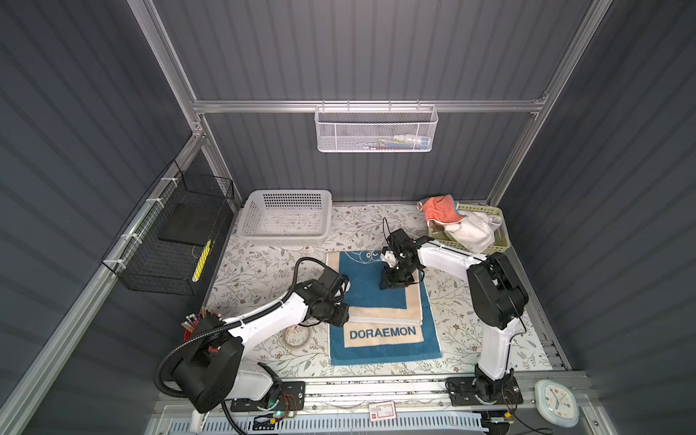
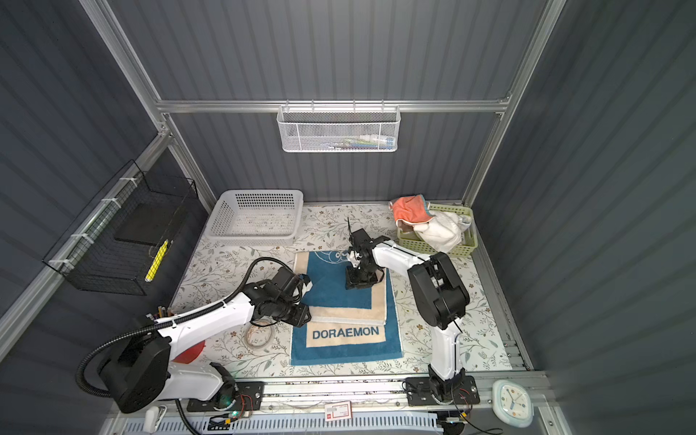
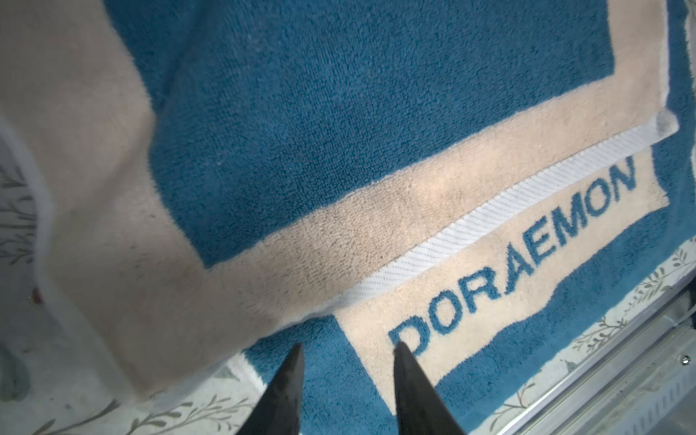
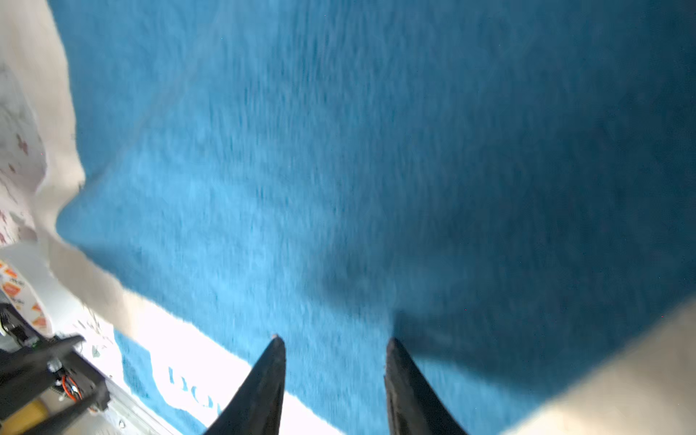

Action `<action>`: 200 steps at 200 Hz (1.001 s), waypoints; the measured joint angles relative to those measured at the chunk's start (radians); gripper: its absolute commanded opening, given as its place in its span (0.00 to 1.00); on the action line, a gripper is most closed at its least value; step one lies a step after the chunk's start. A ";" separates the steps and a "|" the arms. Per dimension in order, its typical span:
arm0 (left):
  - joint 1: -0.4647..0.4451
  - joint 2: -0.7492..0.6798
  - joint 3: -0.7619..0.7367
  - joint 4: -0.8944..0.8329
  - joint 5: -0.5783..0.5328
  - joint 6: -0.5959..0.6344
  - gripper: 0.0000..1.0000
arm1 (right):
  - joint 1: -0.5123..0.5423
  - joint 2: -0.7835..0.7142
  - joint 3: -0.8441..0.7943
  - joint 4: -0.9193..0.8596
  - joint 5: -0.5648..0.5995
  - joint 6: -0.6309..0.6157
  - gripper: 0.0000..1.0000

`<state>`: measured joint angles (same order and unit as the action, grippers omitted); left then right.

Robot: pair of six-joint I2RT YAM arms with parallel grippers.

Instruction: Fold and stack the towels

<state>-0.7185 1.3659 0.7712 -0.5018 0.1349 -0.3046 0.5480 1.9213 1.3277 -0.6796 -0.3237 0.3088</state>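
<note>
- Lower right corner: clock [image 1: 556,403], lying face up on the frame rail.
- Bottom centre: red-and-white card [image 1: 382,410].
- Lower left: cup of pencils [image 1: 194,324], partly hidden behind the left arm [image 1: 263,320].
- Beneath that arm: roll of tape [image 1: 297,345] on the floral surface [image 1: 256,271], just beside the left edge of the blue towel [image 1: 384,350].
- Centre: the blue towel lies flat, with its far half folded toward the near side. The cream-bordered flap ends just above the DORAEMON panel.
- Left tool [image 3: 346,346]: over the towel's near left part, by the flap's edge. Its fingers are moderately apart with nothing between them.
- Right tool [image 4: 333,341]: pointing down, low over the flap's blue middle. Its fingers are parted about as far and grip nothing. Contact with the cloth cannot be told, as the wrist view is blurred.
- Upper left of the surface: white basket [image 1: 248,222].
- Upper right: green basket [image 1: 501,241], holding the crumpled orange towel [image 1: 438,209] and white towel [image 1: 474,229], both spilling over the rim.
- Left wall: black wire basket [image 1: 169,241].
- Back rail: white mesh basket [image 1: 373,132], its contents too small to tell.
</note>
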 measured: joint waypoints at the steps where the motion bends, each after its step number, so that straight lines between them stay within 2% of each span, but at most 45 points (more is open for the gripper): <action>1: 0.000 0.000 0.000 0.000 -0.002 -0.002 0.44 | 0.000 -0.003 -0.003 0.001 0.000 0.000 0.46; 44: 0.020 -0.001 0.033 -0.070 -0.081 -0.092 0.57 | 0.006 -0.200 -0.205 0.011 0.058 0.069 0.48; 92: 0.196 -0.040 0.063 -0.139 -0.118 -0.183 0.60 | 0.001 -0.417 -0.409 0.006 0.112 0.205 0.48; 149: 0.211 0.023 0.062 -0.169 -0.096 -0.186 0.62 | -0.009 -0.487 -0.554 0.010 0.122 0.311 0.50; 200: 0.219 0.080 0.023 -0.126 -0.038 -0.182 0.59 | -0.017 -0.469 -0.570 0.048 0.104 0.343 0.46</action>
<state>-0.4995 1.4456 0.7937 -0.6273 0.0971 -0.4870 0.5308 1.4525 0.7574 -0.6312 -0.2199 0.6514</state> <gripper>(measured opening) 0.609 0.484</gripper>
